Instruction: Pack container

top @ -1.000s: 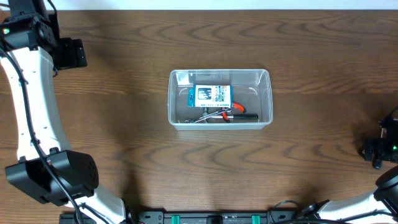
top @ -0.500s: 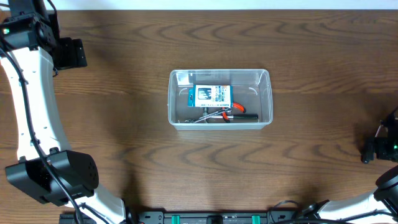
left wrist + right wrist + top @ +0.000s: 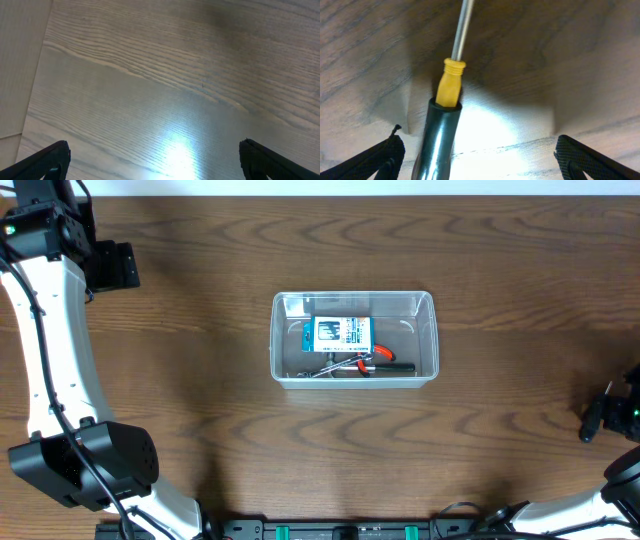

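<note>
Clear container (image 3: 352, 295) at the middle of the dark wooden tabletop (image 3: 200, 410), upright, open on top, long sides running across the overhead view. Holds a blue-and-white box (image 3: 339, 332) lying flat toward the far wall. Holds also, along the near wall, a red-handled tool (image 3: 368, 358), a black handle (image 3: 396, 366) just right of it, and some small metal pieces (image 3: 322, 369) to the left, too small to name more closely.

Well apart from the container, up at the far left corner of the overhead view: left gripper (image 3: 157, 160), at the end of the white left arm (image 3: 50, 350). In the left wrist view, black fingertips (image 3: 47, 159) at the two lower corners, spread wide, with only bare wood grain and a bright glare between them. Grips nothing.

Well apart on the other side, by the right edge of the tabletop: right gripper (image 3: 480, 160). In the right wrist view, fingers (image 3: 377, 157) likewise spread wide at the lower corners. Between them a screwdriver (image 3: 451, 85): glossy grey handle nearest the camera, then a yellow collar, then a steel shaft running away to the top of the view. Lies closer to the left-hand finger in that view, with a gap on either side, so not pinched. Cannot tell whether resting on the wood.
</note>
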Controlling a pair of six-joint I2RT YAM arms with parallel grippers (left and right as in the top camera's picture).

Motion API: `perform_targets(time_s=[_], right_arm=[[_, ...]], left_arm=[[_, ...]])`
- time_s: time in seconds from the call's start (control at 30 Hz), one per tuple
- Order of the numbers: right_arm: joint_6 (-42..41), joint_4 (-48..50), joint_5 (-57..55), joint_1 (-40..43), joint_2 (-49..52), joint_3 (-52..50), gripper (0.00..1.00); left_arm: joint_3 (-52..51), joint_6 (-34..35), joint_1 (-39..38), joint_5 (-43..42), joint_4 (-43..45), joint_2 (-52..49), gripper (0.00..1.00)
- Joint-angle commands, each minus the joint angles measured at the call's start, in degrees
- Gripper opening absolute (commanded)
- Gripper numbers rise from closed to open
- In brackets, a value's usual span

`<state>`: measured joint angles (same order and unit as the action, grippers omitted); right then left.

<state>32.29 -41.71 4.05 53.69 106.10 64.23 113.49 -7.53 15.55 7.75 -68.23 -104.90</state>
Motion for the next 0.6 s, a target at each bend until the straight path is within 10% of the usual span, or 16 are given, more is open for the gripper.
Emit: perform_targets(time_s=[0.0,0.57], right_arm=[[-8.0,0.0,-1.4,0.2,0.3,0.6,0.99],[-21.2,-0.3,-6.7,-5.2,0.3,0.6,0.99]], left_arm=[[0.3,-0.3,0.2,0.5,0.0,0.2,0.98],[0.3,-0.3,0.2,0.5,0.0,0.2,0.98]])
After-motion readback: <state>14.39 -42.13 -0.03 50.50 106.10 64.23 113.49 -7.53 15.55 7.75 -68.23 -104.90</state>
